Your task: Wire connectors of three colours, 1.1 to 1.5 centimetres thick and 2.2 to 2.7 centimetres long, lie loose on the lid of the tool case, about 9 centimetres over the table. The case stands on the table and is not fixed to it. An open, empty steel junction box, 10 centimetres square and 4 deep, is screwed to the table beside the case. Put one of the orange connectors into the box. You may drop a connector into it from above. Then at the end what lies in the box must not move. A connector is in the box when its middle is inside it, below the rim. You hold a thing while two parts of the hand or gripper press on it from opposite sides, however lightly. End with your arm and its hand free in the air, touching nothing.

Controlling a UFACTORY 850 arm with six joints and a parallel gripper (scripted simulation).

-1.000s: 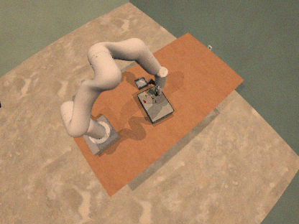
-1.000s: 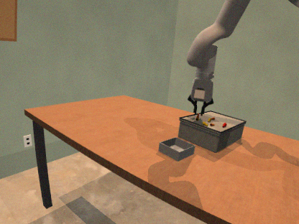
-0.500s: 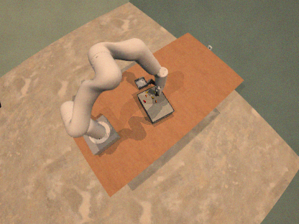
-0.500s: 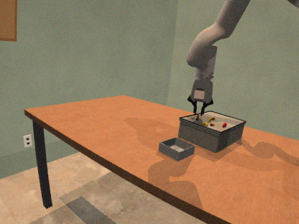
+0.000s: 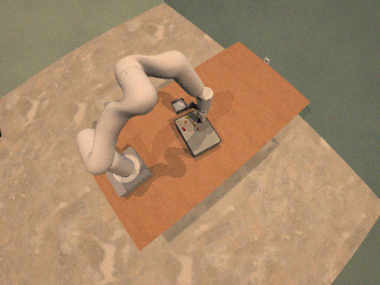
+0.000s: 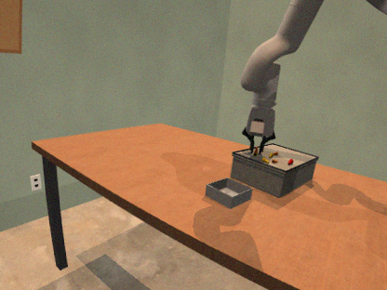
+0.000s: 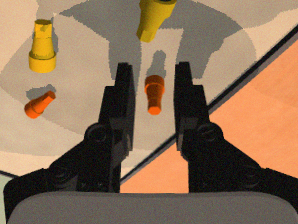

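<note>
An orange connector lies on the grey lid of the tool case, near the lid's edge. My gripper hangs straight down over it, a finger on either side of the connector. The fingers are partly open, with a gap to the connector on both sides, so nothing is gripped. In the exterior view the fingertips stand just above the lid's left corner. A second orange connector lies to the left. The open steel junction box sits empty on the table beside the case.
Two yellow connectors lie on the lid ahead and to the left of the fingers. A red connector lies farther along the lid. The lid edge and the orange table are just right of the fingers.
</note>
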